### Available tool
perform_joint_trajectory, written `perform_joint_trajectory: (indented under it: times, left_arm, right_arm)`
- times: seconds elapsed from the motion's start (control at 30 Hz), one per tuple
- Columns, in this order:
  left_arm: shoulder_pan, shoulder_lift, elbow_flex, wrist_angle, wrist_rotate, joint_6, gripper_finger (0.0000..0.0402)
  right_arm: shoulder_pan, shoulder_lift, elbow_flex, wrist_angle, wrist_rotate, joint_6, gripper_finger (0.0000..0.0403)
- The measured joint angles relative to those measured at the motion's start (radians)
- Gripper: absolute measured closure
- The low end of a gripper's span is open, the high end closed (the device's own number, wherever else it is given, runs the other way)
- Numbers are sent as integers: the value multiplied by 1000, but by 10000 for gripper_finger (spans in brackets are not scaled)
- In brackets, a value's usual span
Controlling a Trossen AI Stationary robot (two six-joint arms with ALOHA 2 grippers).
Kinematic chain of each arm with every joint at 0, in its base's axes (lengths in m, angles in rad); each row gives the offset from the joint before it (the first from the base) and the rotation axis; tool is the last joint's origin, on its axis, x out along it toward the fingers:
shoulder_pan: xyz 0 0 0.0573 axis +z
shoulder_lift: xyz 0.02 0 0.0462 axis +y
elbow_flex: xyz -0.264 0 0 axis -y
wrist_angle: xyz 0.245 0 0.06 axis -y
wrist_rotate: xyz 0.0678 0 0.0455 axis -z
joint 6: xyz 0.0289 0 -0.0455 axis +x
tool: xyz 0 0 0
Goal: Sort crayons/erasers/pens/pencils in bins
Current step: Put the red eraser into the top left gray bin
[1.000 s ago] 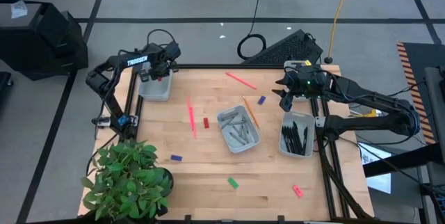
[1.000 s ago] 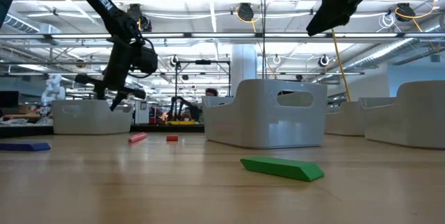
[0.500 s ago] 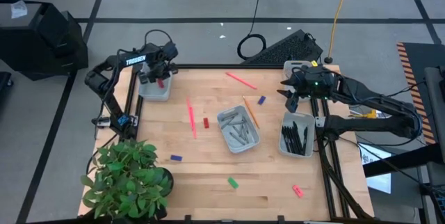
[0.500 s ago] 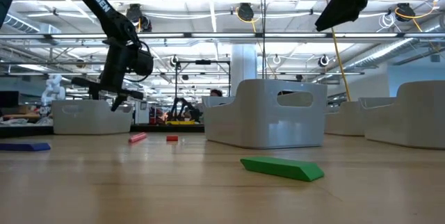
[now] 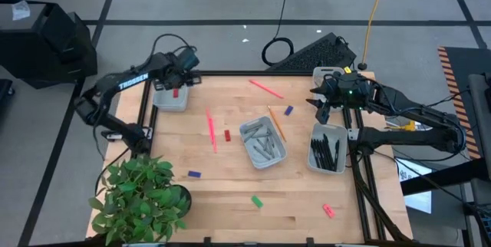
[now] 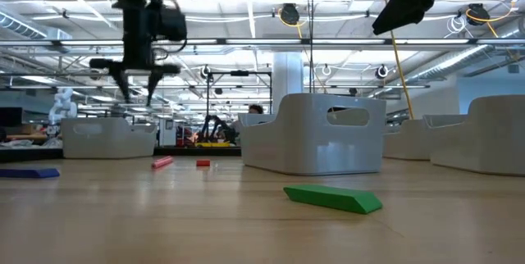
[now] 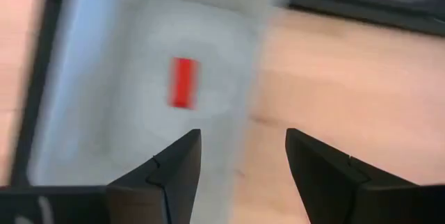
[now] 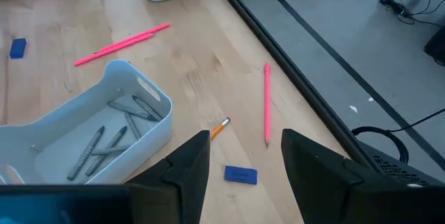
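The left gripper (image 5: 178, 82) hung open and empty above the far-left bin (image 5: 170, 97), which held a red eraser (image 7: 183, 82). The right gripper (image 5: 318, 103) hovered open and empty near the table's far right edge, above a blue eraser (image 8: 240, 175).

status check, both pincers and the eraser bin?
Left pincer open, empty, above the eraser bin; one red eraser inside. Right pincer open, empty, raised near the pen bin. Erasers and pencils left loose on the table. Nothing blocking.
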Motion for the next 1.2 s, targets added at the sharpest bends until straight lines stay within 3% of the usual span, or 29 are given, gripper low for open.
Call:
perform_joint_trajectory:
  times: [0.23, 0.4, 0.53, 0.67, 0.83, 1.2]
  left_arm:
    - [-302, -54, 0, 1, 31, -126, 188]
    - [-519, 19, -1, 41, 58, -306, 188]
    - [-633, 102, 0, 162, 78, -433, 188]
    - [-681, 204, 0, 269, 145, -549, 188]
    - [-688, 312, -1, 320, 124, -651, 188]
    - [-671, 341, -1, 354, 71, -849, 188]
  right_arm:
    - [0, 6, 0, 76, 2, -97, 232]
    - [2, 9, 0, 99, 3, -76, 232]
    - [3, 12, 0, 75, 3, -19, 232]
    - [3, 12, 0, 12, 3, 74, 232]
    - [3, 12, 0, -91, 2, 152, 232]
    - [37, 12, 0, -167, 1, 149, 232]
